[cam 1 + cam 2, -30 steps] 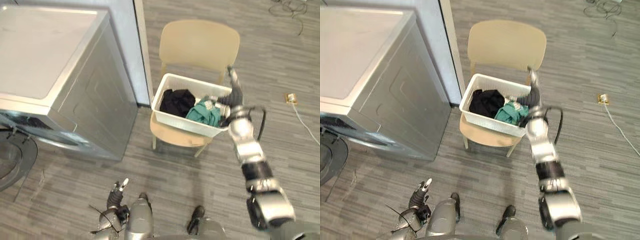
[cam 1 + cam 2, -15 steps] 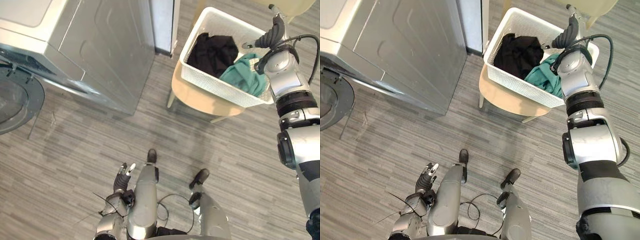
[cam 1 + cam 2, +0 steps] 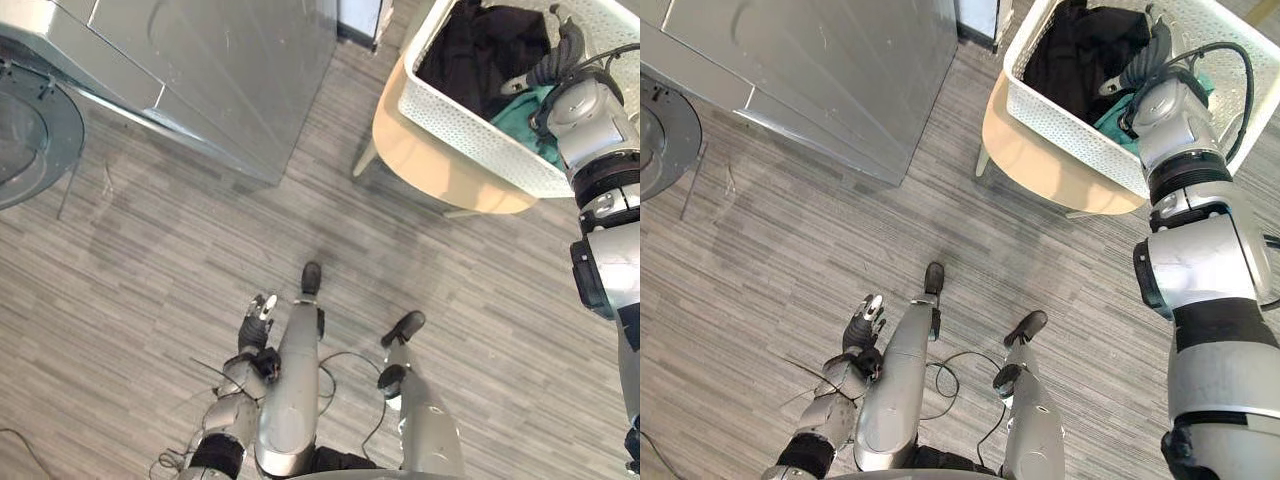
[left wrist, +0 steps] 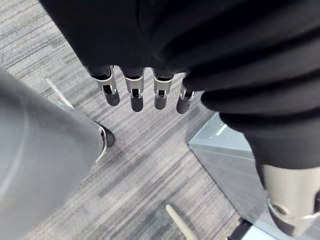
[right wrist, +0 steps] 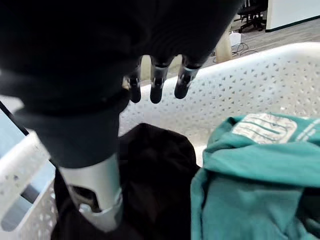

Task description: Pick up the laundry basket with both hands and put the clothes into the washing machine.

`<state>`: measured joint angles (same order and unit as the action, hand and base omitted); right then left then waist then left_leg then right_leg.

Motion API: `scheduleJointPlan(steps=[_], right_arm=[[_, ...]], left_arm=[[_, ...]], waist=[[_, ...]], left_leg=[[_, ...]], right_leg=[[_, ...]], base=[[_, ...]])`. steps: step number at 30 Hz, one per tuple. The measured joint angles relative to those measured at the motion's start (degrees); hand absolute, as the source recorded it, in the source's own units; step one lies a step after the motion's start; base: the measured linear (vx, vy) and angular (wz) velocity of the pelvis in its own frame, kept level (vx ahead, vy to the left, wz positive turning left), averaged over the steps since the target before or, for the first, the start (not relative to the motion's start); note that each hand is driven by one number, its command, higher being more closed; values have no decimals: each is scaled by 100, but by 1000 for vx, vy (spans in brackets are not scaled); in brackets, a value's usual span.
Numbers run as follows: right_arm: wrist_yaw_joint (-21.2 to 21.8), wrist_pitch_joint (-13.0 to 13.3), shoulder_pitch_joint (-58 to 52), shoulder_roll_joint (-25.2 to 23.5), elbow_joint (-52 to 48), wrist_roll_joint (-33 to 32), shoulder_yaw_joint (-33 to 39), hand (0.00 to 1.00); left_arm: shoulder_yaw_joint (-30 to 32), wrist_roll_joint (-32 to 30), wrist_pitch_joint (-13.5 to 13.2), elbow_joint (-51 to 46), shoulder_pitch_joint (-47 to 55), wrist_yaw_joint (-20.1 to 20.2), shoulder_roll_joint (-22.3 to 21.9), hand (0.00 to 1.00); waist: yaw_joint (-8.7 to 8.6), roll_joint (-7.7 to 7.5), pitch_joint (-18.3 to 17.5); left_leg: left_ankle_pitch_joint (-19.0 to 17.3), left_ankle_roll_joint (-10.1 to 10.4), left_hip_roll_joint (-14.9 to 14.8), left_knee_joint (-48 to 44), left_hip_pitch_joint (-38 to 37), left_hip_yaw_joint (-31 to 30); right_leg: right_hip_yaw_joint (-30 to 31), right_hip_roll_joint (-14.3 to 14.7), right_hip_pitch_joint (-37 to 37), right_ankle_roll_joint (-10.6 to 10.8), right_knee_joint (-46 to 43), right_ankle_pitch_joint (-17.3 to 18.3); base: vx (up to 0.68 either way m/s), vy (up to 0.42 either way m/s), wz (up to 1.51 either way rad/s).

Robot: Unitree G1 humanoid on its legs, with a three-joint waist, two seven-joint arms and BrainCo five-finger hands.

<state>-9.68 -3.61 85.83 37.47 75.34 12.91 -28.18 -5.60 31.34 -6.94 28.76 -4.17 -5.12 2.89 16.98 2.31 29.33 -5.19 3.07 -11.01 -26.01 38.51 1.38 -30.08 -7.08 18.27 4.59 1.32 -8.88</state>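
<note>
Laundry basket (image 3: 480, 140) seated on chair (image 3: 430, 170) at upper right of frame, clothes (image 3: 482, 45) kept inside (black and teal). Right hand (image 3: 558, 62) held above clothes, fingers straight, nothing gripped, probably being lined up for rim. Left hand (image 3: 258, 322) hung low at lower left, fingers relaxed, empty. Washing machine (image 3: 230, 70) at upper left.

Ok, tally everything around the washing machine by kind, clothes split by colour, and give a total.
Black cloth garment: 1
Teal cloth garment: 1
White perforated plastic laundry basket: 1
Beige moulded chair: 1
Silver-grey metal washing machine: 1
Total: 5
</note>
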Motion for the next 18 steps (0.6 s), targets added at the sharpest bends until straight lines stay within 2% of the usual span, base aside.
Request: scheduleJointPlan(steps=[3,9,13,16,17,18], right_arm=[[7,1,21,102,119,-16,-313,0],[98,39,54,210,337,-179,-719,0],[116,76,238,392,479,-295,-850,0],[119,75,335,495,466,-434,-872,0],[164,74,343,528,438,-481,-888,100],[209,74,344,552,414,-555,-893,100]], left_arm=[[-170,69,-6,-29,-141,10,-57,0],[-601,73,-4,-328,-209,92,-227,0],[-619,72,-1,-472,-256,145,-394,0],[-593,74,0,-494,-285,145,-445,0],[-592,74,0,-530,-292,146,-460,0],[-589,75,0,-549,-297,146,-490,0]], waist=[[118,0,12],[141,-4,25],[259,-10,30],[265,-18,35],[265,-22,37],[267,-24,38]], left_leg=[[55,9,8,69,92,-6],[329,57,89,452,221,-193],[530,99,105,709,410,-253],[692,126,109,951,447,-293],[720,138,108,1002,447,-295],[725,139,106,1015,447,-297]], right_leg=[[-11,11,111,-11,27,-12],[-260,39,225,-63,146,-65],[-306,57,458,-85,225,-83],[-408,90,523,-122,320,-146],[-426,97,534,-123,321,-147],[-428,100,537,-123,321,-147]], base=[[0,0,0],[-8,5,16],[-18,19,8],[1,14,10],[21,35,12],[29,58,3]])
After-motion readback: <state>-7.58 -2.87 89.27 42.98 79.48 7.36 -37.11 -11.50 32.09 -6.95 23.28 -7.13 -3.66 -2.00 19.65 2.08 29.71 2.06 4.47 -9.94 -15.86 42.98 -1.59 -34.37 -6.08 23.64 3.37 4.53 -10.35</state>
